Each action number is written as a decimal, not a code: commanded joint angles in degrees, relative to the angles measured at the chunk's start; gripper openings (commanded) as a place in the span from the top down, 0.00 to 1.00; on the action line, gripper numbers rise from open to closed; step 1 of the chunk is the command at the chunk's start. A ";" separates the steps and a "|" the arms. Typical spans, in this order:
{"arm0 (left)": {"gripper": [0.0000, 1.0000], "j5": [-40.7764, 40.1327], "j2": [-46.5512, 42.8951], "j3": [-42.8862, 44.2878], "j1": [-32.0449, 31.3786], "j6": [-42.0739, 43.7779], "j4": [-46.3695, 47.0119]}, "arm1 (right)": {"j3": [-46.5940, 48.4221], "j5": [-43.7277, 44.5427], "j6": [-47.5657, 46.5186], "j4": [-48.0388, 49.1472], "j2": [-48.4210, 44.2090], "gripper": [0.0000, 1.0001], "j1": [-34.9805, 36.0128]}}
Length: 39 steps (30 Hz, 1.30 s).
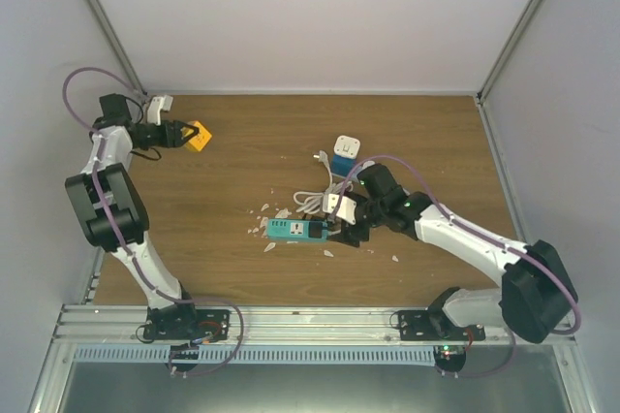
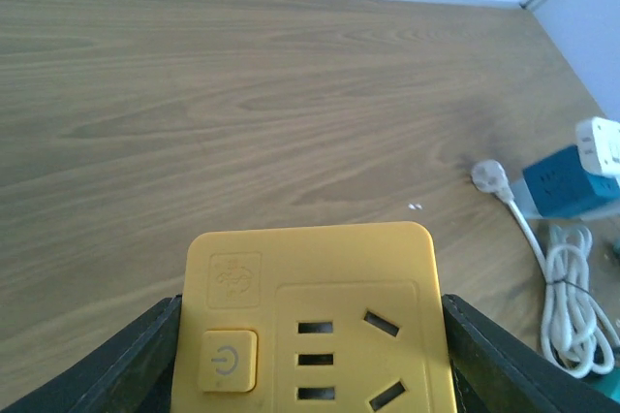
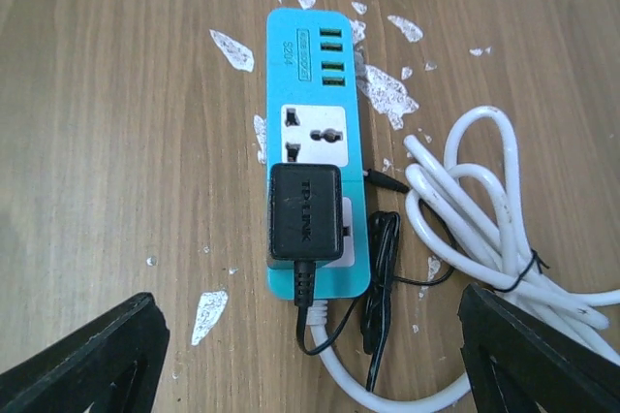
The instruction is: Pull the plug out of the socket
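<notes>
the black plug (image 3: 304,211) is a boxy adapter with pale lettering on its face. it is pushed into the teal power strip (image 3: 315,74), in the outlet nearest the strip's cord end, and a thin black cord (image 3: 380,268) loops off beside it. the strip lies flat near the middle of the wooden table (image 1: 223,200). the right pincer (image 3: 310,335) hangs over that cord end with its fingers spread wide, one on each side, touching nothing.

counting it up: one strip, one black plug, one free outlet (image 3: 312,132) just past the plug, and four green usb slots (image 3: 330,56) in a row at the far end. one white cable (image 3: 484,209) lies bundled just beside the strip. white flakes (image 3: 387,93) are scattered around it, too many to count.

over at the far left of the table, the left pincer (image 1: 179,134) is clamped on the sides of one yellow socket block (image 2: 310,321). near the white cable stands one blue block (image 2: 564,183) with one white adapter (image 2: 603,144) on top of it.
</notes>
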 commanded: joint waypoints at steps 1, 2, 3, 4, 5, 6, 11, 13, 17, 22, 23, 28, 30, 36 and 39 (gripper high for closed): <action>0.57 0.85 5.56 7.98 0.93 -0.70 -3.09 | -0.83 -1.35 -1.21 -3.51 -3.98 0.17 -0.62; 0.56 0.66 6.72 9.26 1.08 -0.80 -3.21 | -0.50 -1.50 -0.83 -3.94 -4.34 0.17 -1.00; 0.56 0.42 7.76 10.27 1.25 -1.47 -3.00 | 0.16 -1.99 -0.22 -4.32 -4.62 0.17 -1.47; 0.56 0.50 8.86 11.26 1.44 -2.06 -2.61 | 0.61 -2.62 0.09 -4.85 -4.82 0.17 -1.94; 0.56 0.41 10.33 12.62 1.55 -2.59 -2.35 | 0.96 -2.91 0.18 -5.16 -5.03 0.16 -2.43; 0.56 0.28 11.49 13.68 1.49 -3.00 -2.09 | 1.39 -3.01 0.14 -5.48 -5.20 0.14 -2.71; 0.56 -2.50 16.52 18.89 1.49 -5.12 0.15 | 3.01 -1.83 -0.98 -7.46 -5.99 0.13 -4.32; 0.55 -2.69 18.48 20.58 1.49 -5.51 1.18 | 3.32 -1.04 -1.78 -8.37 -6.91 0.12 -4.71; 0.54 -2.59 22.64 23.20 1.53 -6.99 3.13 | 4.70 0.68 -2.18 -10.84 -7.87 0.11 -4.73; 0.54 -2.26 26.12 24.53 1.46 -11.56 7.27 | 6.09 2.74 -0.76 -13.25 -6.86 0.11 -4.85; 0.53 -2.25 26.60 24.54 1.43 -12.44 8.24 | 6.24 2.80 -0.37 -13.51 -6.74 0.11 -4.81; 0.48 -1.78 29.50 26.33 1.40 -14.39 10.02 | 6.55 3.38 0.72 -13.84 -6.01 0.11 -4.79; 0.46 -1.75 30.25 26.97 1.53 -14.52 9.96 | 6.82 3.80 0.80 -13.83 -5.66 0.11 -4.81; 0.27 -2.36 31.53 27.79 1.67 -15.74 10.04 | 8.46 3.92 -0.29 -15.30 -3.87 0.10 -4.78; 0.20 -3.17 30.97 27.14 1.72 -15.62 10.62 | 9.27 3.66 -0.34 -15.68 -3.34 0.10 -4.82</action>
